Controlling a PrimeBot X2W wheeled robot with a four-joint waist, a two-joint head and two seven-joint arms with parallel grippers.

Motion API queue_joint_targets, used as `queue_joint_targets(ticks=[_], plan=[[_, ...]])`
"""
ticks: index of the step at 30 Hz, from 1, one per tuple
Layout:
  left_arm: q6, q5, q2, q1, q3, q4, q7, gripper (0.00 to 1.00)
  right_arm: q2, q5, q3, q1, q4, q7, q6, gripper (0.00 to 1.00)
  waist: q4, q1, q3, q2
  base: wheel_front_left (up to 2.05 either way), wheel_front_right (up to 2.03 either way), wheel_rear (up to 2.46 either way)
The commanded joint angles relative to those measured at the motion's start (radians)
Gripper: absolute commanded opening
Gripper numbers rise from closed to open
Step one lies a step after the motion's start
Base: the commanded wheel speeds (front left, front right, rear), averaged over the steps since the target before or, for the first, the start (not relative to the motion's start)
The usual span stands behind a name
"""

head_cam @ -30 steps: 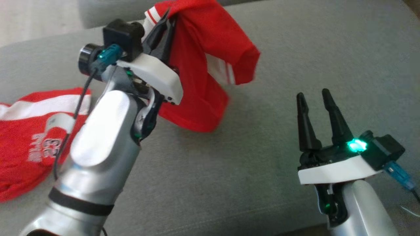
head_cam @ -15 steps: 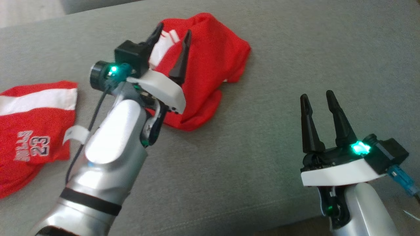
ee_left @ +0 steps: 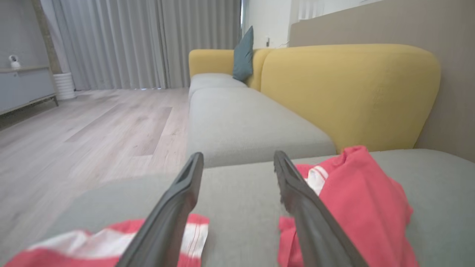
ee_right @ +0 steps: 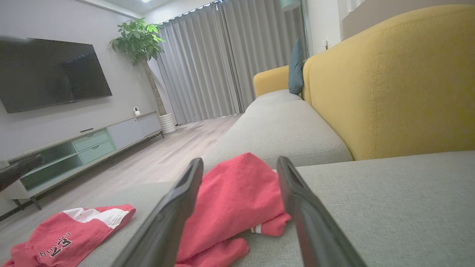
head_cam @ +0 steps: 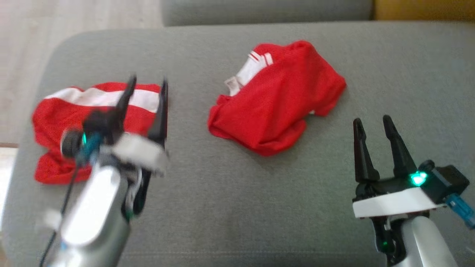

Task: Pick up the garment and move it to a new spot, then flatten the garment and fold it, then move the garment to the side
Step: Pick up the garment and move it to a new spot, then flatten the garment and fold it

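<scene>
Mid-cushion, toward the back edge of the grey fabric sofa seat [head_cam: 237, 207]: crumpled red mesh garment with white trim [head_cam: 276, 111], lying free. Left gripper [head_cam: 148, 80] and right gripper [head_cam: 372, 119] both spread wide, empty. Flattening next, likely: pinch two opposite hems, draw apart low, avoid bunching.

I am looking at a long grey sofa seat [head_cam: 237, 207] with a mustard-yellow backrest [ee_right: 400, 85] along its right side in the wrist views. A teal cushion [ee_right: 295, 66] leans upright against the backrest at the far end. Grey floor-length curtains [ee_right: 222, 59] cover the far wall. Pale wood-plank floor [ee_right: 167, 159] lies left of the sofa. A dark flat television [ee_right: 48, 72] hangs on the left wall above a low cabinet [ee_right: 92, 142] with pale green drawers. A small white camera [ee_right: 136, 110] stands on the cabinet. A leafy potted tree [ee_right: 139, 37] stands by its far end.
</scene>
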Motion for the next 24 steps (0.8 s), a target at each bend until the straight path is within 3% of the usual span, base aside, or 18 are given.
queue_joint_targets(ticks=[1,10,18,24], plan=[[0.01,-0.01,0.032,0.014,0.047,-0.056,-0.01,1.0,-0.004,-0.01,0.012,-0.006,-0.027,0.004,-0.001,1.0,0.058,0.0,-0.055,0.0,0.0,0.0,0.0],[0.055,0.002,-0.018,0.253,0.069,-0.171,-0.013,1.0,-0.004,-0.03,-0.018,0.045,-0.009,0.022,-0.001,1.0,0.107,0.0,-0.095,0.0,0.0,0.0,0.0],[0.03,0.027,-0.057,0.272,0.082,-0.195,-0.013,1.0,-0.004,-0.07,0.036,0.013,-0.025,0.066,-0.001,1.0,0.16,0.0,-0.072,0.0,0.0,0.0,0.0],[0.008,0.039,-0.077,0.271,0.089,-0.187,-0.013,1.0,-0.004,-0.104,0.122,-0.039,0.056,0.141,-0.001,1.0,0.208,0.0,-0.029,0.0,0.0,0.0,0.0]])
